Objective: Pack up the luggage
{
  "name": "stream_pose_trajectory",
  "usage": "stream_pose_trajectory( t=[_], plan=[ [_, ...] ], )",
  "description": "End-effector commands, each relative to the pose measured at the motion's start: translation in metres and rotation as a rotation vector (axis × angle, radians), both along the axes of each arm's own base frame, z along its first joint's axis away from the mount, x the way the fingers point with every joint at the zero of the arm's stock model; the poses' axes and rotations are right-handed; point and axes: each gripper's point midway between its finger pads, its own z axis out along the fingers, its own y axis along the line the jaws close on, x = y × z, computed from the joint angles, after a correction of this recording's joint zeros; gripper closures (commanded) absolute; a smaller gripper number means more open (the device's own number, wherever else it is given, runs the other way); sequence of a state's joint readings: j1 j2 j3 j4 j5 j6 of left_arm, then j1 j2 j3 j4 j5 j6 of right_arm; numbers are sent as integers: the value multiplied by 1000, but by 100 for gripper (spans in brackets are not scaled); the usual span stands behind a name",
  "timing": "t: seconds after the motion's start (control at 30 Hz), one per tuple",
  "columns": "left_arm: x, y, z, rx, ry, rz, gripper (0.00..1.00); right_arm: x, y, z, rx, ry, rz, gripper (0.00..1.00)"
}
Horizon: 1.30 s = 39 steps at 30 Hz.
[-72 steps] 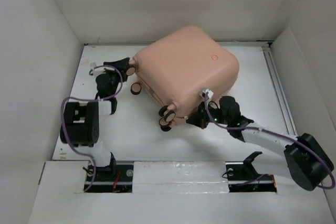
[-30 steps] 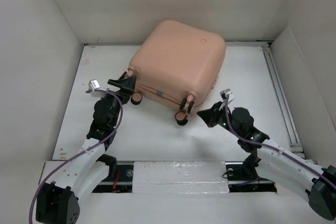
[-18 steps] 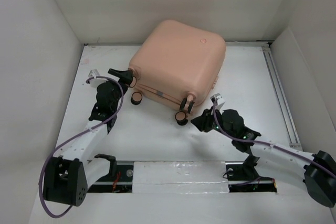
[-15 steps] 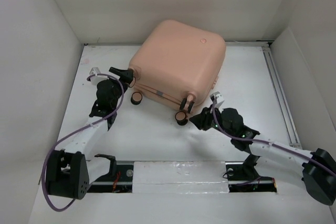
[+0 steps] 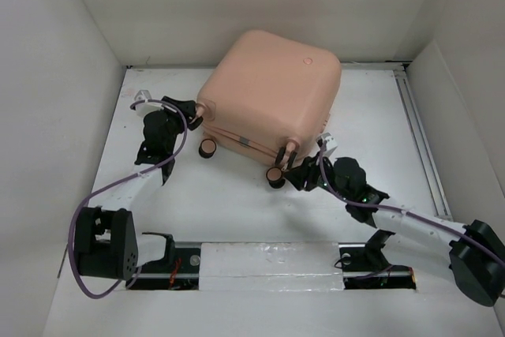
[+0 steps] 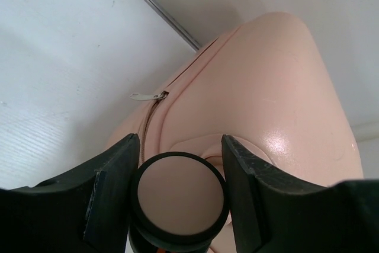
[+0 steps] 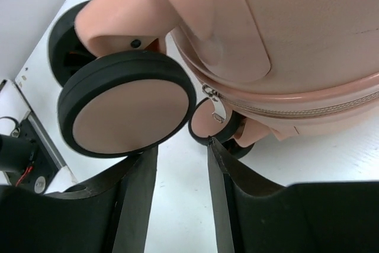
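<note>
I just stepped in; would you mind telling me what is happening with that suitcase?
Both arms are working on the closed luggage, which lies on the table. The left gripper has its fingers closed around a caster wheel at the case's left corner. The right gripper is open beside the near wheel, holding nothing.

Looks like a robotics lab test cell: a bare white table [image 5: 237, 211] boxed in by plain white panels [image 5: 47, 116], with two purple-cabled robot arms [image 5: 402, 219] bolted along its near edge.
</note>
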State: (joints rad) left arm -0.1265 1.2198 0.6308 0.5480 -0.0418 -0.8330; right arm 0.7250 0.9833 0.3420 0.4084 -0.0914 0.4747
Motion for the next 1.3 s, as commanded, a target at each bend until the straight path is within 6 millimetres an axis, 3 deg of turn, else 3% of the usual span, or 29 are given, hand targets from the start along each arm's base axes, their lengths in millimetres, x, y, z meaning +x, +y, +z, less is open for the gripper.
stream_pose_trajectory(
  t=[0.0,0.07,0.13,0.17,0.2,0.23,0.33,0.4,0.53,0.57,0.63,0.67,0.73,0.8,0.83,0.93,1.07,1.23,1.27],
  plan=[
    [-14,-66,4,-31,-41,-279,100,25,2,56,95,-123,-36,55],
    [-24,-78,-7,-82,-14,-346,100,36,-8,60,85,-126,-65,54],
    [-32,-88,-14,-95,-6,-379,100,46,-18,75,92,-153,-93,54],
    [-37,-90,-27,-103,25,-368,100,51,-25,81,96,-162,-116,54],
    [-46,-102,-24,-100,11,-395,100,60,-33,95,105,-192,-132,54],
    [-52,-107,-33,-103,33,-397,100,64,-39,97,92,-192,-141,53],
    [-66,-128,-33,-128,33,-446,100,83,-61,123,88,-233,-196,53],
    [-71,-132,-32,-143,30,-465,100,84,-68,123,82,-221,-194,53],
    [-83,-131,-30,-145,14,-477,100,61,-76,87,75,-169,-181,51],
    [-87,-130,-26,-148,-1,-478,100,48,-76,56,63,-118,-172,51],
    [-90,-129,-23,-159,-9,-477,100,38,-83,50,98,-134,-200,50],
    [-93,-129,-22,-161,-13,-486,100,33,-88,30,100,-113,-221,50],
    [-95,-130,-21,-175,-22,-498,100,33,-89,34,131,-154,-232,50],
    [-96,-132,-16,-187,-35,-507,100,40,-89,50,159,-211,-241,50],
    [-96,-132,-16,-187,-35,-507,100,46,-87,47,134,-201,-239,50],
    [-97,-133,-16,-188,-34,-516,100,65,-88,75,144,-280,-272,50],
    [-97,-135,-8,-183,-58,-528,100,84,-97,70,93,-257,-356,51],
    [-98,-130,-4,-160,-70,-510,100,59,-107,50,108,-203,-370,54],
    [-99,-129,-1,-152,-82,-512,100,54,-113,35,106,-174,-400,54]
  ],
)
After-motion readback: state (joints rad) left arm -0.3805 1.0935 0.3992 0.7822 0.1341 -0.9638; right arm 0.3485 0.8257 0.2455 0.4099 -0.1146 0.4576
